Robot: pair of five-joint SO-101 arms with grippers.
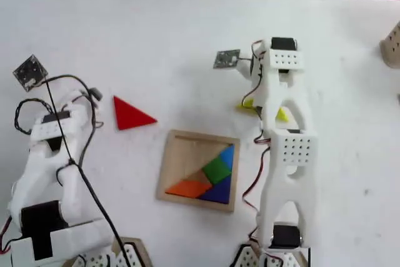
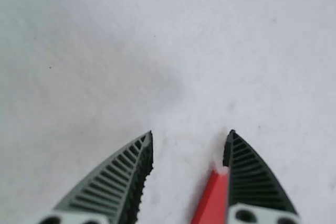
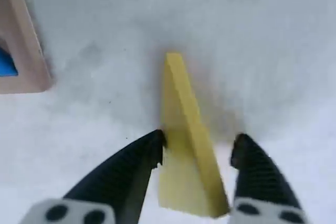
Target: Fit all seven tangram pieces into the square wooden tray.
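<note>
The right tool (image 3: 200, 139) is partly open astride a yellow piece (image 3: 178, 93) on the white desk (image 3: 262, 35), one finger touching it and the other just clear. The left tool (image 2: 190, 135) is open and holds nothing, and a red triangle (image 2: 212, 198) lies near one finger. The wooden tray (image 1: 184, 154), apart from both, holds a green piece (image 1: 217, 169), an orange piece (image 1: 187, 188) and blue pieces (image 1: 219, 193).

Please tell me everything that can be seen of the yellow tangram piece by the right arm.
The yellow tangram piece is a thick, plain triangle with a matte, painted look. Its narrow tip points away from the right gripper. It rests on the white table, outside the wooden tray. I cannot tell whether it lies flat or tilted. It sits between the open fingers: one finger seems to touch its edge, and the other stands apart from it.
</note>
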